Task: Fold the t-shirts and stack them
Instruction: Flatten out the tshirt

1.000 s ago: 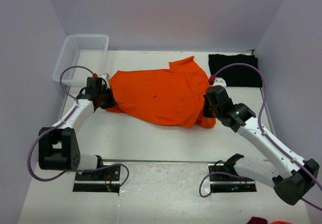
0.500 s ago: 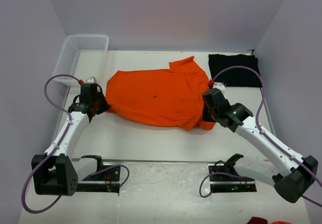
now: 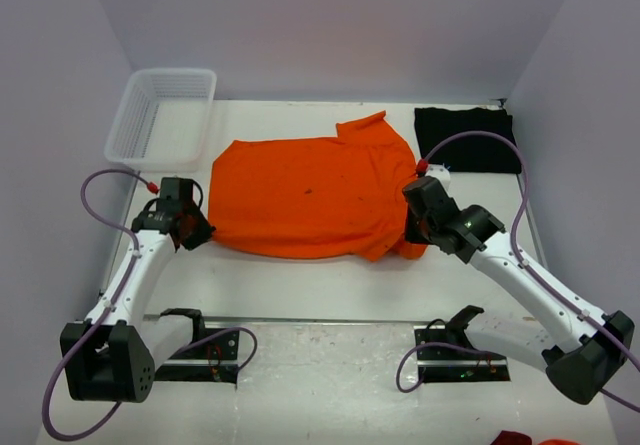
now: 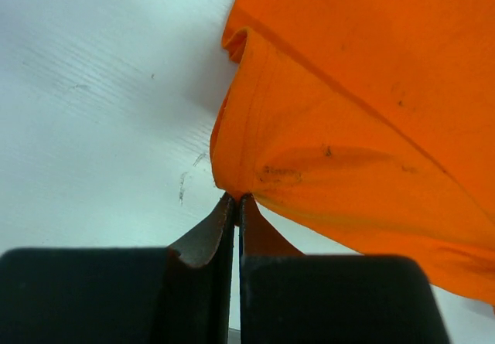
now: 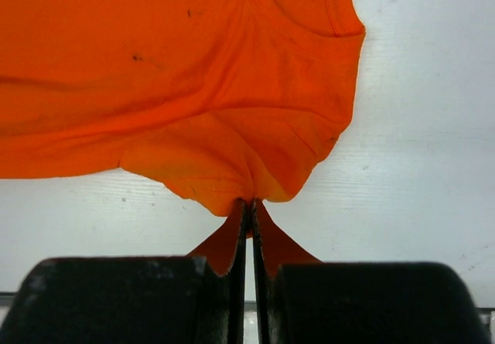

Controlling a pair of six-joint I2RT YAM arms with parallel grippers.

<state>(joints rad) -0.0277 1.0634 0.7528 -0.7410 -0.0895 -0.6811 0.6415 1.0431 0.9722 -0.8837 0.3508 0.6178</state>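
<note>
The orange t-shirt [image 3: 305, 195] lies spread across the middle of the white table, stretched between both arms. My left gripper [image 3: 205, 233] is shut on its near left corner; the left wrist view shows the cloth [image 4: 348, 135] pinched at the fingertips [image 4: 236, 199]. My right gripper [image 3: 405, 233] is shut on the shirt's near right edge, and in the right wrist view the fabric [image 5: 178, 73] bunches into the closed tips [image 5: 250, 202]. The black t-shirt [image 3: 466, 138] lies folded flat at the back right, apart from both grippers.
A white mesh basket [image 3: 163, 112] stands at the back left corner. Walls close in the table on the left, back and right. Bare table [image 3: 300, 285] shows between the shirt and the arm bases [image 3: 195, 350]. Something red [image 3: 515, 437] peeks in at the bottom right edge.
My left gripper has pulled the shirt's left corner outward and toward the near edge, flattening the shirt's near side. My right gripper has barely shifted.
</note>
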